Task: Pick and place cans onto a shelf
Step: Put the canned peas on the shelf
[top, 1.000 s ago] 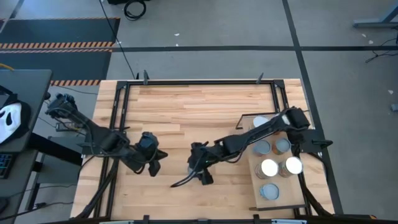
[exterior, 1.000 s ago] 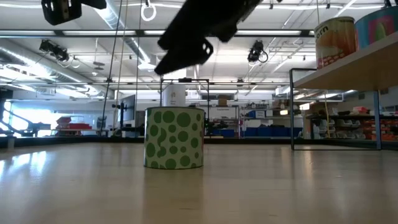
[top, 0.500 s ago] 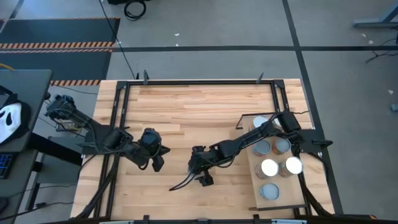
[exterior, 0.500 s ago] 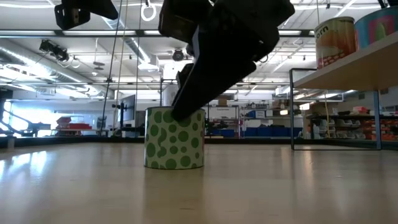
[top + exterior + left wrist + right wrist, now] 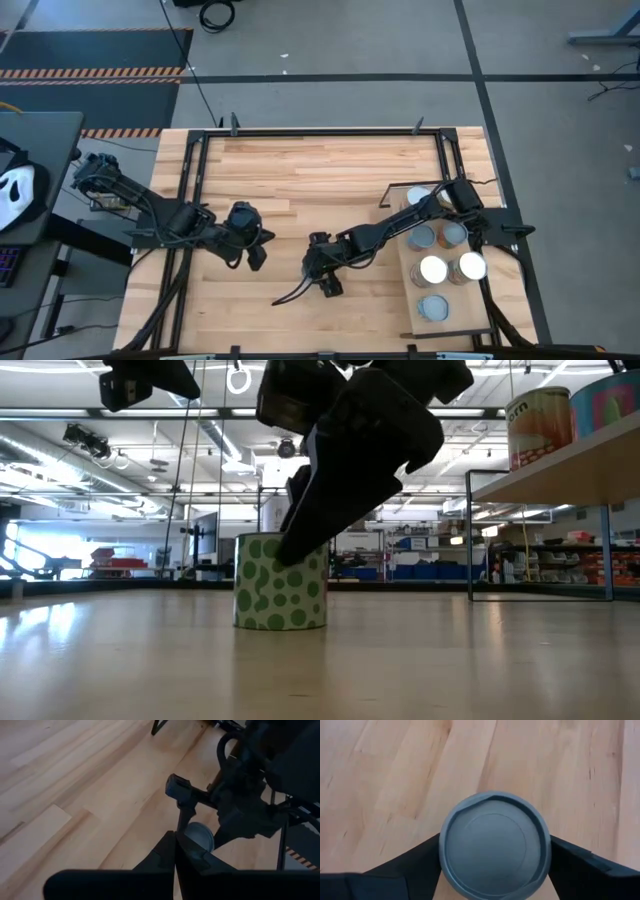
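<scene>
Green-spotted can point(image 5: 280, 582), frame centre: right gripper point(image 5: 318, 272) straddles it, fingers apart, probably not touching. Next: clamp, lift to shelf point(image 5: 480, 305), lower right. Left gripper point(image 5: 250, 252) together.

High view bright, even overhead light. I see hard glare on two can tops point(image 5: 433, 268) on shelf point(image 5: 446, 322), blown to white. Arm shadows on tabletop point(image 5: 320, 175) soft, short. Low view backlit: ceiling strip lights behind, right gripper point(image 5: 345, 460) near-black silhouette, green-spotted can point(image 5: 280, 582) sharp, tabletop sheen in foreground. Left wrist view dimmer, left gripper's fingers point(image 5: 170, 852) blurred, dark. Right wrist view evenly lit, can lid matte, no glare.
</scene>
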Available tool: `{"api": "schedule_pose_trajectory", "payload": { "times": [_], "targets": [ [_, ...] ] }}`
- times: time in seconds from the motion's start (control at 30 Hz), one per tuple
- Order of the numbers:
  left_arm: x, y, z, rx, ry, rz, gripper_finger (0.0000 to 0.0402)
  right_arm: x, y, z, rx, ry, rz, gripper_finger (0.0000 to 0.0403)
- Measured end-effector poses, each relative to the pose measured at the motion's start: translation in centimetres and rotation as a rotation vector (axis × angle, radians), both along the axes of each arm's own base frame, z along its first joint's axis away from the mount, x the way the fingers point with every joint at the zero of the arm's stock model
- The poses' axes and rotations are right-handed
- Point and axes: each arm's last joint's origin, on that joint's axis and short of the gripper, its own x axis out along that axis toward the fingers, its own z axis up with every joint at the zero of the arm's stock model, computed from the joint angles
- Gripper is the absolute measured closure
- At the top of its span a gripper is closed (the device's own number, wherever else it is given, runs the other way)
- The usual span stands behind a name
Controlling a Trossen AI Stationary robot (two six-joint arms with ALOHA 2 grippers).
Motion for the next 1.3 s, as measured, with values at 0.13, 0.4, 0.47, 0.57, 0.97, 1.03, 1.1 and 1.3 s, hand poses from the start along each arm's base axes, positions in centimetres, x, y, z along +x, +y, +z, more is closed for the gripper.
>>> {"api": "schedule_pose_trajectory", "payload": {
  "times": [0.13,0.4,0.47,0.57,0.97,1.03,1.1,1.3],
  "targets": [
    [0.0,0.0,0.0,0.002,0.0,0.002,0.039,-0.6,0.0,0.9,0.009,0.02,-0.02,0.0113],
    [0.0,0.3,0.1,0.06,-0.028,0.065,0.039,-3.5,1.2,8.9,0.041,-0.146,0.036,0.011],
    [0.0,0.4,0.1,0.09,-0.044,0.099,0.039,-4.6,1.4,10.9,0.028,-0.197,0.05,0.0106],
    [0.0,0.6,0.2,0.119,-0.067,0.148,0.039,-6.5,1.5,13.6,0.001,-0.243,0.06,0.0107],
    [0.0,0.6,0.3,0.13,-0.078,0.153,0.039,-14.8,2.4,19.7,-0.14,-0.277,0.312,0.011],
    [0.1,0.6,0.3,0.129,-0.079,0.153,0.039,-16.2,2.5,20.6,-0.144,-0.292,0.347,0.011],
    [0.1,0.6,0.3,0.13,-0.078,0.153,0.039,-17.5,2.4,21.7,-0.126,-0.326,0.357,0.0108],
    [0.1,0.5,0.3,0.13,-0.079,0.152,0.039,-21.3,1.3,25.3,0.078,-0.448,0.327,0.011]
  ]
}}
